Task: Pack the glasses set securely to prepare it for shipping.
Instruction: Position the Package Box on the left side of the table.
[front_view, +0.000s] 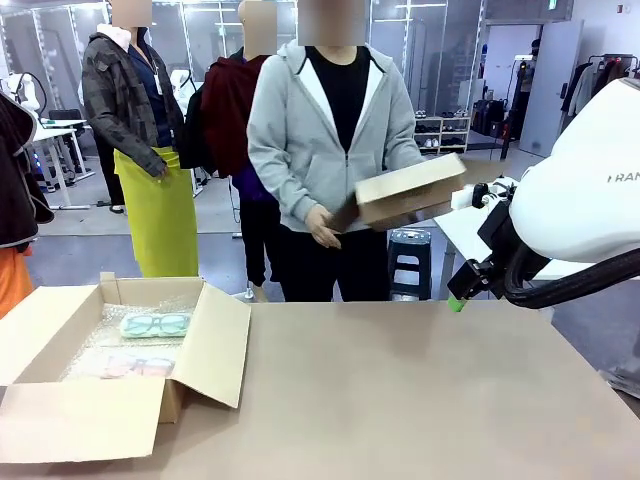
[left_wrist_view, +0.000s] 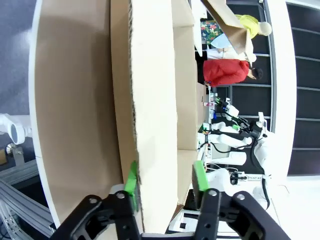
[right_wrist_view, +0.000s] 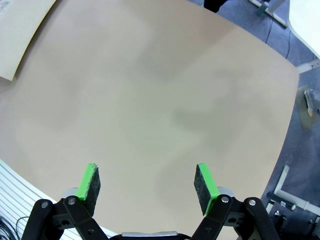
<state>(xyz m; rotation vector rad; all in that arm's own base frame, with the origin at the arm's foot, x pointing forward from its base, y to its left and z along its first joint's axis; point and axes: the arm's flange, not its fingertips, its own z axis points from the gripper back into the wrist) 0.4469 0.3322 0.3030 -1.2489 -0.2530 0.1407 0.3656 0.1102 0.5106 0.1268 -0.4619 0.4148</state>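
A tan table (front_view: 420, 390) carries an open cardboard box (front_view: 215, 355) at its near left; its flaps are spread wide.

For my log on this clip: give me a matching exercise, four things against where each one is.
Things:
1. mint-green case
2. pink case
3. flat cardboard box
4. right tool

Places:
A. in the person's hands, at the far side of the table
B. in the open box, on bubble wrap, farther from the robot
C. open, above bare table
D. in the open box, nearer the robot

Pairs: 1-B, 2-D, 3-A, 4-C
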